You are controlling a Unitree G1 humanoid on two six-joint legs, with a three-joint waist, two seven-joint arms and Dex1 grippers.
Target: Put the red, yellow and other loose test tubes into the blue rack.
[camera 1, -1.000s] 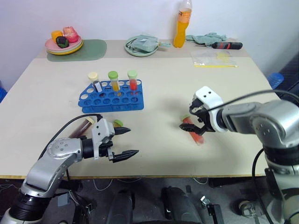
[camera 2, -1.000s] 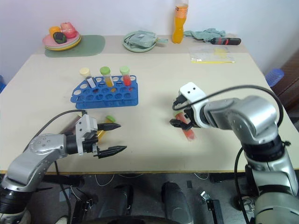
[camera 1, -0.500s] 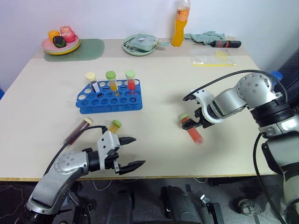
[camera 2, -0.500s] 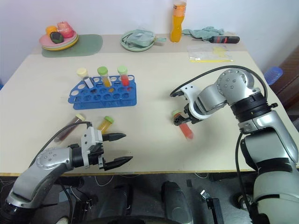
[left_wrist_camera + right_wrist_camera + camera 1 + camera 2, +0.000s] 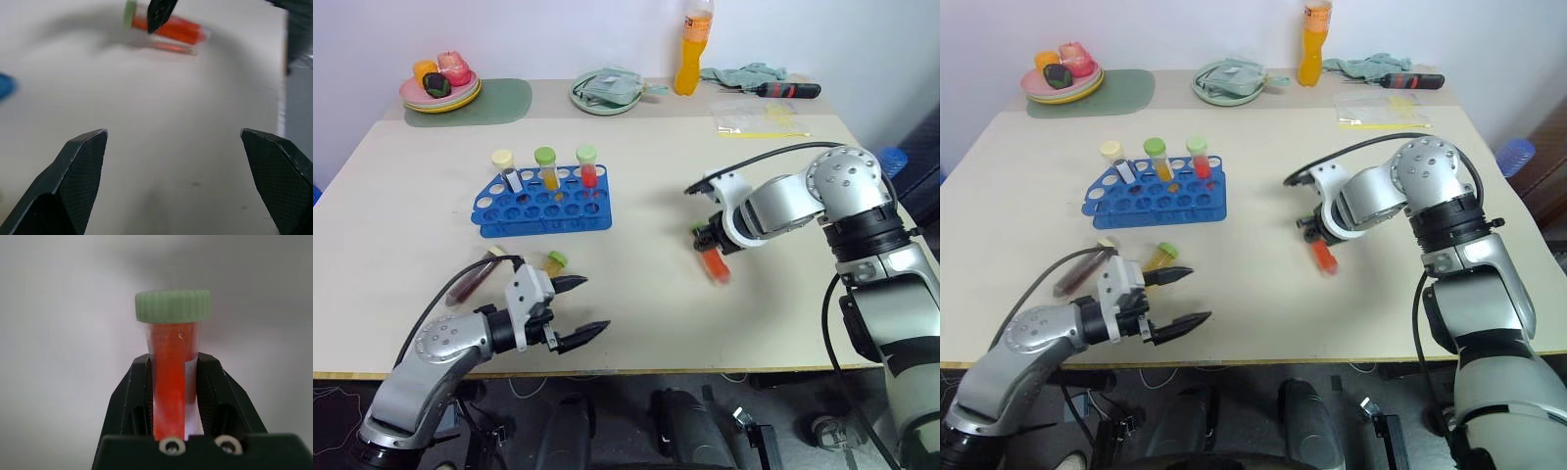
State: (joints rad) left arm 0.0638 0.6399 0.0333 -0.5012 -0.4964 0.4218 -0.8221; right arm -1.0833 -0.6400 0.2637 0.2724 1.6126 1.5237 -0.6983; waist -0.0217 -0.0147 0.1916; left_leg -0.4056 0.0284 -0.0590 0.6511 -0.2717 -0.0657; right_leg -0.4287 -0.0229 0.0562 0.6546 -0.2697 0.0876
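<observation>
Three capped tubes already stand in the back row of the blue rack (image 5: 544,204), which sits left of centre on the table (image 5: 636,304): a cream-capped one (image 5: 505,164), a yellow-filled one (image 5: 548,168) and a red-filled one (image 5: 588,165), the last two green-capped. Three are left, by my count. Near the front edge on the left lie a dark tube with a cream cap (image 5: 476,276) and, just beside it, a yellow tube with a green cap (image 5: 554,261); the left gripper (image 5: 579,308) hovers close by them, its fingers spread wide and holding nothing. Right of centre, the right gripper (image 5: 709,242) is clamped on the red tube with a green cap (image 5: 710,260), seemingly lifted off the surface, well apart from the rack.

The tabletop is pale beige. Along its back edge run a plate of toy food (image 5: 442,86) on a green mat, a green dish (image 5: 608,93), an orange drink bottle (image 5: 693,47), a cloth, a screwdriver (image 5: 787,91) and a clear bag. A white wall stands behind.
</observation>
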